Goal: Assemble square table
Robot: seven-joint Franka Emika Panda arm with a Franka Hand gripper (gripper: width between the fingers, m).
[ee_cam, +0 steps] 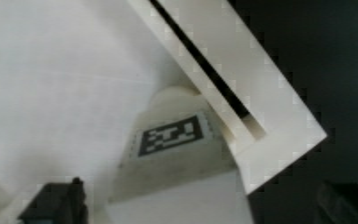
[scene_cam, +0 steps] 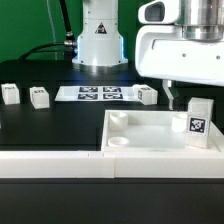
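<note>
One leg stands in the table top; three loose legs await on the counter; hand apart, empty.

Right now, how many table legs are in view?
4. Two legs lie at the exterior view's left, one beside the marker board, one upright on the square top; the arm could hide others.

The white rimmed square top lies flat. One tagged leg stands upright on it, at the exterior view's right. Three loose legs lie behind.
</note>
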